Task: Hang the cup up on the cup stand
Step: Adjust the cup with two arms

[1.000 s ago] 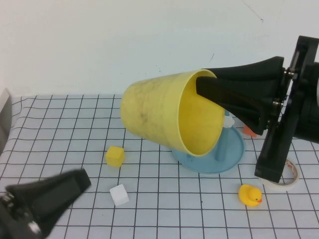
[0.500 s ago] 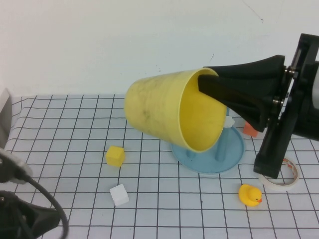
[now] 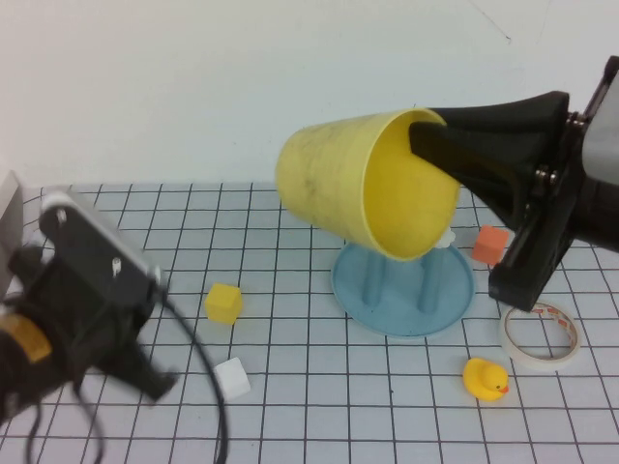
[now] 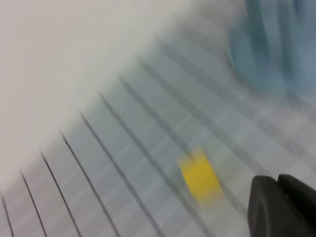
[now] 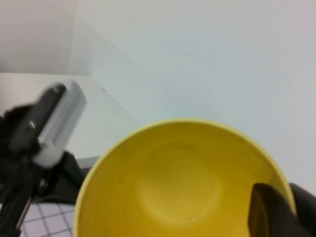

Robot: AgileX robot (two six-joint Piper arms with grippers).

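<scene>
Though airborne, cup (image 3: 338, 184) axis near-horizontal, rim rightward.

Grid mat (image 3: 290, 387): yellow cube (image 3: 222, 303), white cube (image 3: 231, 378), orange cube (image 3: 490, 245), rubber duck (image 3: 485, 378) beside tape roll (image 3: 539, 335).

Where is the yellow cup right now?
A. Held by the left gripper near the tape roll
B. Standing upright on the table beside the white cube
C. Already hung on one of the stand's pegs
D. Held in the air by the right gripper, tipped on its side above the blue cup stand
D: the right gripper is shut on the rim of the cup, which hangs tilted in the air over the cup stand; the left gripper is shut and empty, low at the left near the small yellow cube.
</scene>
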